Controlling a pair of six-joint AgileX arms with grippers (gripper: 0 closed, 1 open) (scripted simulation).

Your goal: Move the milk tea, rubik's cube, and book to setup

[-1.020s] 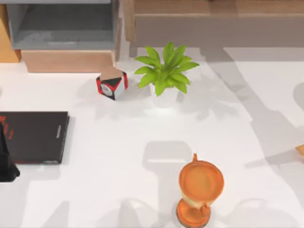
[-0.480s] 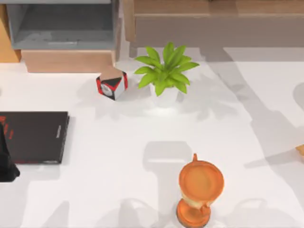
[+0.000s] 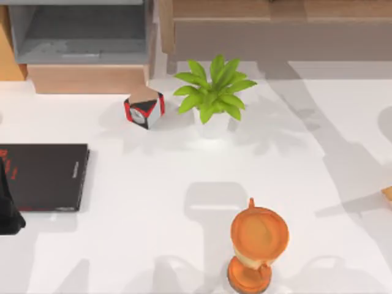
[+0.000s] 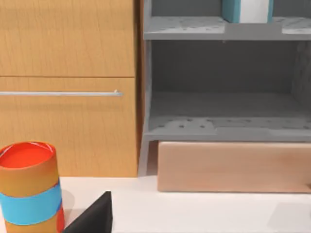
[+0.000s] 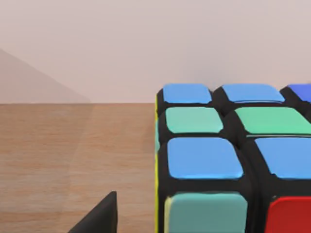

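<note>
A: Top view first. Risks?

B: The left arm point(image 3: 7, 205) sits on the thin black book with red lettering point(image 3: 44, 176), well in front of the grey shelf unit point(image 3: 79, 37). A careless swing could drag that distractor. The small red, black and white box point(image 3: 144, 109) and the leafy green plant in its white pot point(image 3: 213, 101) stand just in front of the shelf and could be hit on a reach to it. An orange goblet-shaped object point(image 3: 257, 245) stands far in front of it.

A: Left wrist view?

B: The left gripper point(image 4: 95, 217) is just beside the orange milk tea cup with a blue band and red top point(image 4: 30, 189), low beside the shelf. I can't tell its state. A sideways nudge would probably tip the cup.

A: Containers?

B: The shelf's upper level holds the thick teal book with white page edges point(image 4: 245, 10). The bay below holds nothing I can see.

A: Right wrist view?

B: The black-edged rubik's cube with blue, teal and red stickers point(image 5: 228, 160) rests on a wooden surface. Its place relative to the shelf is unclear. The right gripper point(image 5: 99, 216) is just beside it, state unknown. An off-centre close may shove it.
</note>
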